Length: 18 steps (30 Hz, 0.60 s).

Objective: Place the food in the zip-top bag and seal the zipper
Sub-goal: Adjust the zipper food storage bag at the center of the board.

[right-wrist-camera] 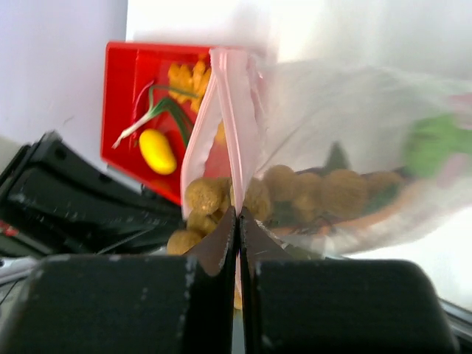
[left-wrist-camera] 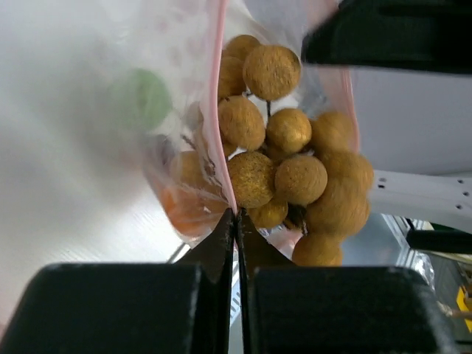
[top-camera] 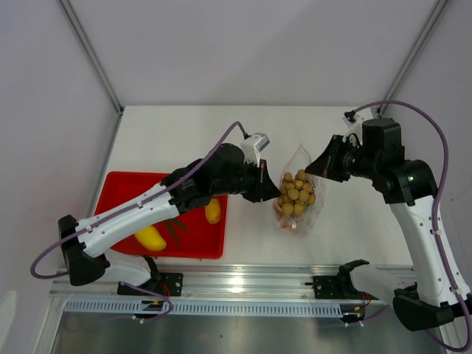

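The clear zip-top bag (top-camera: pixel 296 198) hangs between my two grippers at the table's middle. A cluster of small tan balls (top-camera: pixel 296 193) sits at its open mouth, also seen in the left wrist view (left-wrist-camera: pixel 284 158). A green ball (left-wrist-camera: pixel 141 97) and an orange-brown wedge (left-wrist-camera: pixel 183 210) show blurred through the plastic. My left gripper (top-camera: pixel 267 184) is shut on the pink zipper strip (left-wrist-camera: pixel 215 118) of one mouth edge. My right gripper (top-camera: pixel 318 171) is shut on the other pink strip (right-wrist-camera: pixel 237 125). A yellow lemon (top-camera: pixel 212 211), a banana (top-camera: pixel 150 237) and green stalks (top-camera: pixel 174 228) lie in the red tray.
The red tray (top-camera: pixel 124 188) lies at the left, under my left arm. The metal rail (top-camera: pixel 243 284) with both arm bases runs along the near edge. White walls stand at the back and left.
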{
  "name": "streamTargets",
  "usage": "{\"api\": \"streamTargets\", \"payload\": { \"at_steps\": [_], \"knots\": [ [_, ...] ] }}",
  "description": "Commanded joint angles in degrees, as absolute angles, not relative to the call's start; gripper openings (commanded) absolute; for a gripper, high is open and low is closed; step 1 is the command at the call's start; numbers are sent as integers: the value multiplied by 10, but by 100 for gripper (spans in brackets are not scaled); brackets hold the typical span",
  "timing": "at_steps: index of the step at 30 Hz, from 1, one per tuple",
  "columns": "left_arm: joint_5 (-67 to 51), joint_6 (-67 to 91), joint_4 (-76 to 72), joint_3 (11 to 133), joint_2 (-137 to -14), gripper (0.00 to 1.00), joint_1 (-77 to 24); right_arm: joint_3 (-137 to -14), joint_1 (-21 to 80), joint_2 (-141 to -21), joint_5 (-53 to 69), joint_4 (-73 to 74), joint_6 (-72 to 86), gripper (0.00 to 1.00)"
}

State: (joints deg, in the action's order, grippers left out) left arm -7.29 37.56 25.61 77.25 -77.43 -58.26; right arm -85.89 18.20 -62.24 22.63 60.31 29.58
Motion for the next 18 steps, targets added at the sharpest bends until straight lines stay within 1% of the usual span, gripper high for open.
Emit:
{"api": "streamTargets", "payload": {
  "at_steps": [1,4,7,10,13,14,18],
  "knots": [
    [-112,371,239,788,-744,1,-590,-922,175,-616,167,638,262,0],
    [-63,366,271,773,-756,1,-587,-899,170,-611,150,636,258,0],
    [-56,358,303,768,-793,1,-586,-835,156,-605,159,607,253,0],
    [-71,359,307,766,-803,1,-587,-822,149,-611,161,604,249,0],
    [-97,359,280,781,-768,1,-589,-878,145,-620,156,621,241,0],
    [-105,359,277,811,-759,0,-590,-933,144,-627,155,644,238,0],
    [-137,361,283,867,-740,1,-593,-1055,144,-658,165,685,236,0]
  ]
}}
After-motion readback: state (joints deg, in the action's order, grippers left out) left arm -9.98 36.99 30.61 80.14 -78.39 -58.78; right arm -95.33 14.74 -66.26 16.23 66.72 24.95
